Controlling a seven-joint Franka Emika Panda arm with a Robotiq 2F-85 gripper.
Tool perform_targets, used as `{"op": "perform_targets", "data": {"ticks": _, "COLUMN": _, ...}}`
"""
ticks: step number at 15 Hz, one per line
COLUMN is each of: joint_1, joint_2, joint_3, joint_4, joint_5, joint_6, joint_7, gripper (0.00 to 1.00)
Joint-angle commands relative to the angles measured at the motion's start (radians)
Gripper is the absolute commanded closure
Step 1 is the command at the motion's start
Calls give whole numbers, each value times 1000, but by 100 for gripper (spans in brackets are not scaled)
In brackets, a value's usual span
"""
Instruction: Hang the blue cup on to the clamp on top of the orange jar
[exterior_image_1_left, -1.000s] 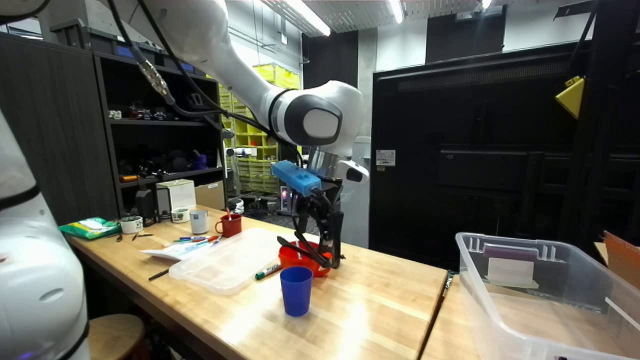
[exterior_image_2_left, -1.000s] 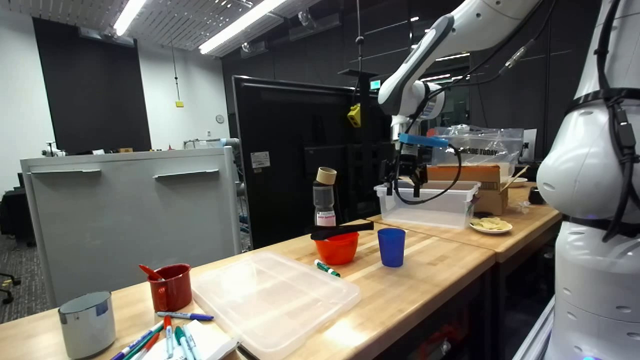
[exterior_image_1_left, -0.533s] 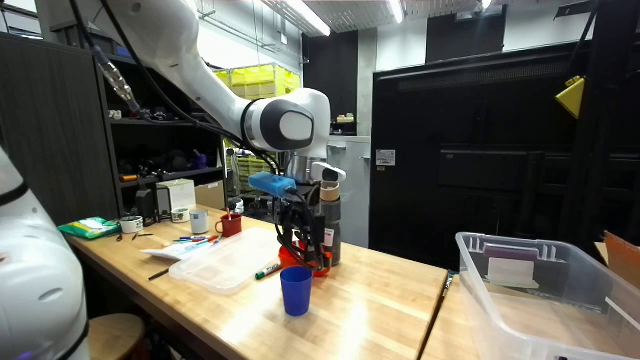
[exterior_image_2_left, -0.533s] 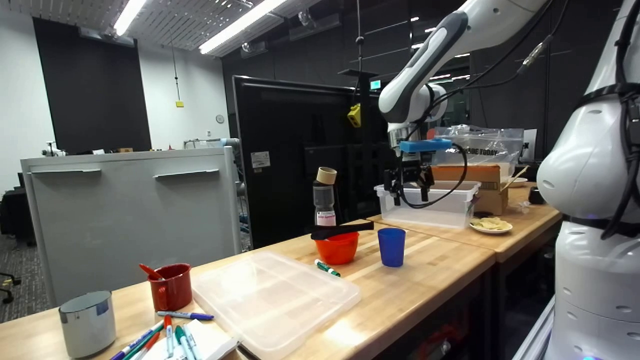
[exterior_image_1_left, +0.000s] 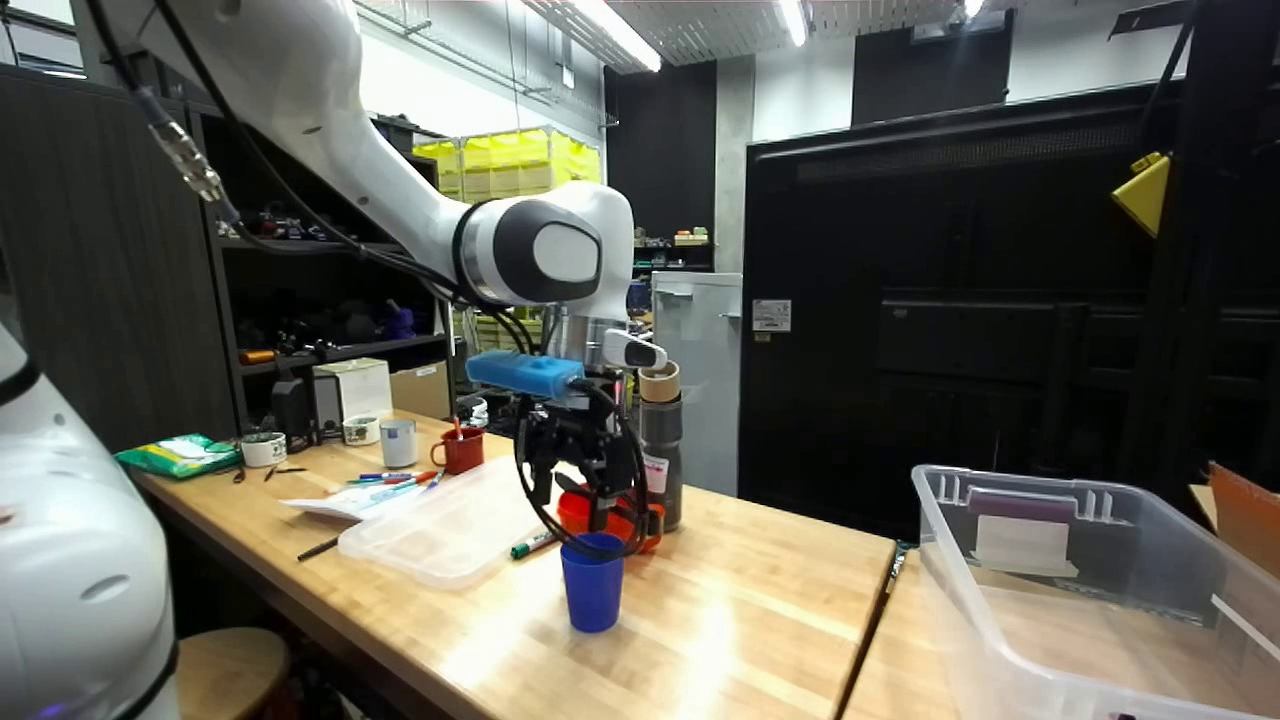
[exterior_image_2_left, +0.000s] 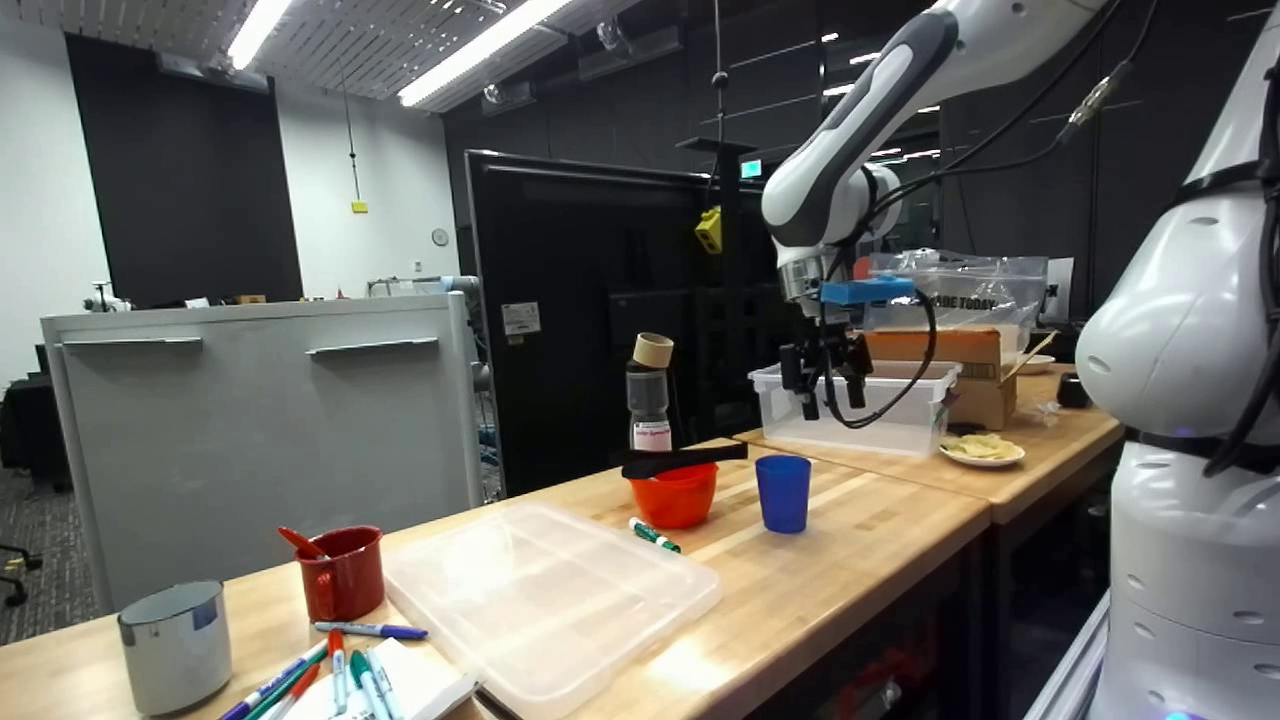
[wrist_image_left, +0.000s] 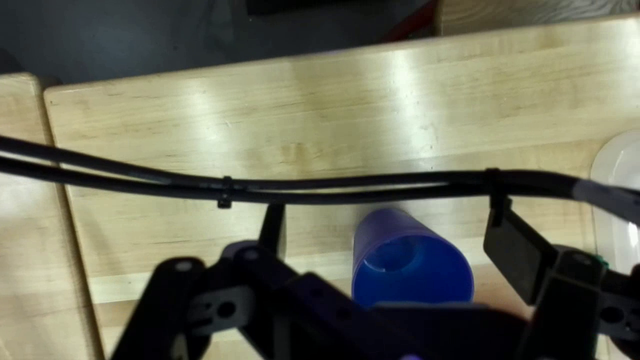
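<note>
The blue cup (exterior_image_1_left: 592, 598) stands upright on the table in both exterior views (exterior_image_2_left: 783, 495). The orange jar (exterior_image_1_left: 573, 512) sits beside it, with the black clamp (exterior_image_2_left: 685, 461) lying across its mouth (exterior_image_2_left: 675, 500). My gripper (exterior_image_1_left: 570, 503) is open and empty, in the air above the cup; it also shows in an exterior view (exterior_image_2_left: 833, 402). In the wrist view, the cup (wrist_image_left: 420, 280) opens toward me between the two spread fingers (wrist_image_left: 395, 237), touching neither. The gripper body hides the cup's near rim. The jar is mostly hidden there.
A green marker (exterior_image_2_left: 655, 536) and a clear plastic lid (exterior_image_2_left: 550, 600) lie beside the jar. A dark bottle (exterior_image_1_left: 662, 470) stands behind it. A clear bin (exterior_image_1_left: 1000, 620) stands across the table seam. Black cables (wrist_image_left: 350, 187) cross the wrist view.
My gripper has moved from beyond the jar toward the robot's base, has turned, and is a little lower, now over the cup. The cup, jar and clamp have not moved.
</note>
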Motion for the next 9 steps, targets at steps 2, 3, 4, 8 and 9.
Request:
{"op": "perform_targets", "data": {"ticks": 2, "joint_1": 14, "joint_2": 29, "joint_3": -32, "joint_4": 16, "joint_5": -35, "joint_6": -59, "joint_7": -229, "gripper": 0}}
{"op": "perform_targets", "data": {"ticks": 3, "joint_1": 12, "joint_2": 44, "joint_3": -39, "joint_4": 23, "joint_5": -36, "joint_6": -59, "joint_7": -264, "gripper": 0}}
{"op": "perform_targets", "data": {"ticks": 4, "joint_1": 8, "joint_2": 58, "joint_3": -43, "joint_4": 28, "joint_5": -41, "joint_6": -55, "joint_7": -280, "gripper": 0}}
{"op": "perform_targets", "data": {"ticks": 8, "joint_1": -5, "joint_2": 139, "joint_3": -64, "joint_4": 62, "joint_5": -28, "joint_6": -15, "joint_7": -275, "gripper": 0}}
{"op": "perform_targets", "data": {"ticks": 9, "joint_1": -7, "joint_2": 163, "joint_3": -68, "joint_4": 74, "joint_5": -24, "joint_6": -2, "joint_7": -268, "gripper": 0}}
